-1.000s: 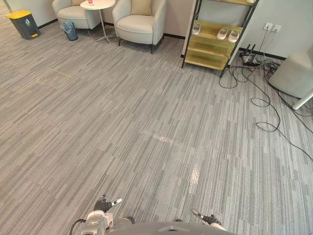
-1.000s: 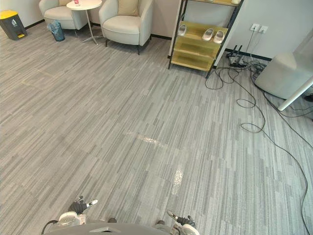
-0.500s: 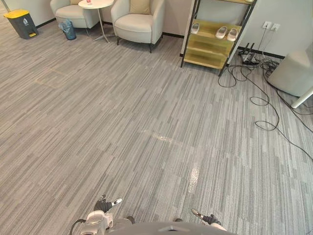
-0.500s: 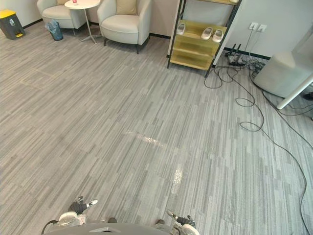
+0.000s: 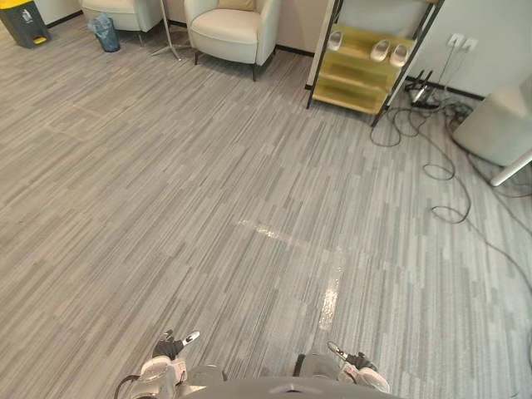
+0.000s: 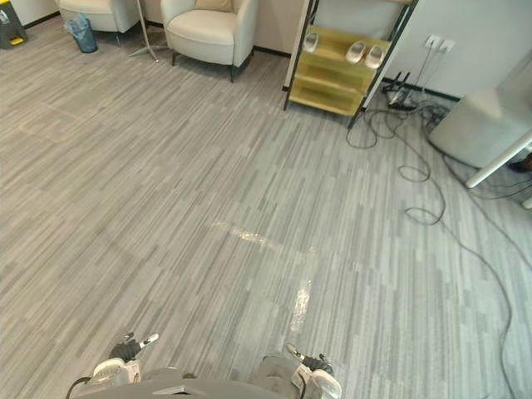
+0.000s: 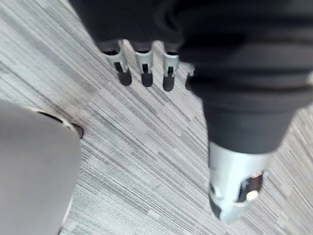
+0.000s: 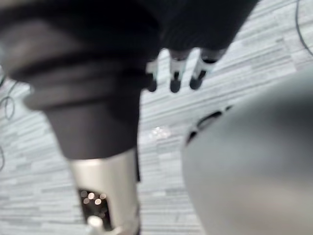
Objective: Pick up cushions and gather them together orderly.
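Both hands sit low at the near edge of the head views, hanging over bare striped floor. Left hand: in its wrist view the fingers hang straight and apart, thumb off to one side, nothing between them. Right hand: same reading in its own wrist view, fingers loose and apart, thumb clear, nothing held. Task's thing: one beige cushion, far across the room, propped against the back of the cream armchair. The upper edge of the view cuts it off, so just its lower strip can be read. A second armchair stands further left; whether it carries a cushion cannot be told. Key relation: the cushion lies ahead and left of the body's midline, well apart from both hands, with open floor all the way between. It is on the left hand's side, so the left arm is marginally the nearer, but at this range the difference counts for little. Judgement: the coming move is a walk forward-left toward the armchair, not a reach. Long axis of the cushion: cannot tell from the strip visible. It appears to stand upright against the chair back, broad face toward the room, which would probably suit a two-handed take from the front. Route note: the shelf rack stands ahead to the right, off the line to the chair.
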